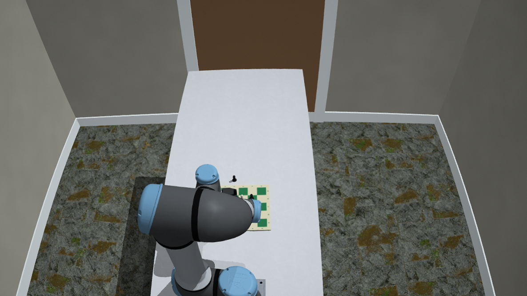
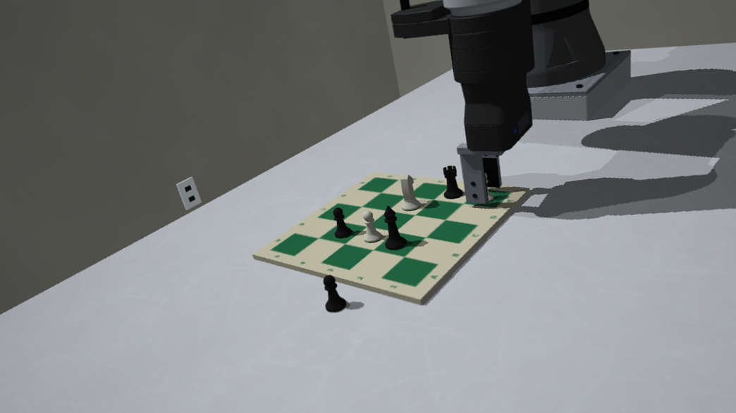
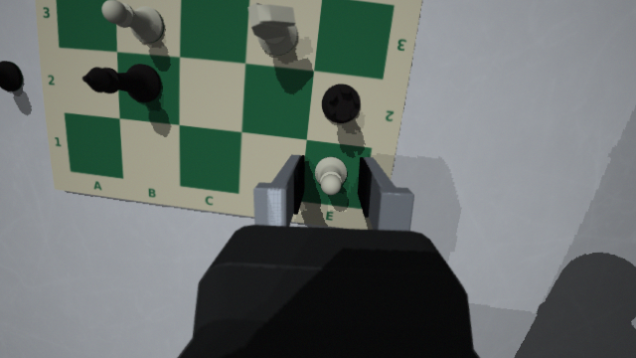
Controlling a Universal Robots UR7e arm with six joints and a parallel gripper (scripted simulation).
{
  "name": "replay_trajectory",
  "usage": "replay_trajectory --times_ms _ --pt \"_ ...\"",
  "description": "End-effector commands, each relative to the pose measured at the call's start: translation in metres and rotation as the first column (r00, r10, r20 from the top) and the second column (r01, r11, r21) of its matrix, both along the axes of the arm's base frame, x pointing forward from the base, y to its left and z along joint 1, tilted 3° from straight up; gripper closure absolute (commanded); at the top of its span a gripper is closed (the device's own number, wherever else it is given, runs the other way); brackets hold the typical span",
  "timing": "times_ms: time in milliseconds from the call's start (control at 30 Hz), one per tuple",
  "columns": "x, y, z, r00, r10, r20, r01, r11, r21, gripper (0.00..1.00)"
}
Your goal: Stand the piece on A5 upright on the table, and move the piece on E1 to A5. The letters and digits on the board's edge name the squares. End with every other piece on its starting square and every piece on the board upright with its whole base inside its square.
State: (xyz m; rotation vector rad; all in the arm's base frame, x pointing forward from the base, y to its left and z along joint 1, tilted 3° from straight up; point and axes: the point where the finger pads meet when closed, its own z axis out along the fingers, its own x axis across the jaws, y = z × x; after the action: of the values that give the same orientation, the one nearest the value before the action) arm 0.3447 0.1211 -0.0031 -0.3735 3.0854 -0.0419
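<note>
A white pawn (image 2: 489, 196) (image 3: 331, 171) stands upright on E1. My gripper (image 2: 487, 191) (image 3: 331, 174) is open and low, with one finger on each side of this pawn; in the wrist view gaps show between pawn and both fingers. In the exterior view the near finger hides most of it. A5 (image 2: 296, 243) is a bare green corner square. A black pawn (image 1: 234, 179) (image 2: 333, 296) stands upright on the table beside the board's A side; only part of it shows in the wrist view.
On the board (image 2: 443, 267) (image 3: 149, 159) stand a black rook (image 2: 451, 183) (image 3: 341, 103) on E2, beside the gripper, a white knight (image 2: 409, 196) on D3, a tall black piece (image 2: 393, 233) on B2, a white pawn (image 2: 370, 230) on B3 and a black pawn (image 2: 341, 226) on B4.
</note>
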Motion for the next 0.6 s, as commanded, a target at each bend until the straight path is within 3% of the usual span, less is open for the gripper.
replay_trajectory --times_ms 0,500,533,567 --pt "0.0004 0.0001 0.0003 1.0 0.0 0.001 0.0 1.0 0.0 0.32" --pt "0.0004 0.0001 0.0003 1.0 0.0 0.001 0.0 1.0 0.0 0.32" --pt "0.0004 0.0001 0.0003 1.0 0.0 0.001 0.0 1.0 0.0 1.0" --pt "0.0004 0.0001 0.0003 1.0 0.0 0.001 0.0 1.0 0.0 1.0"
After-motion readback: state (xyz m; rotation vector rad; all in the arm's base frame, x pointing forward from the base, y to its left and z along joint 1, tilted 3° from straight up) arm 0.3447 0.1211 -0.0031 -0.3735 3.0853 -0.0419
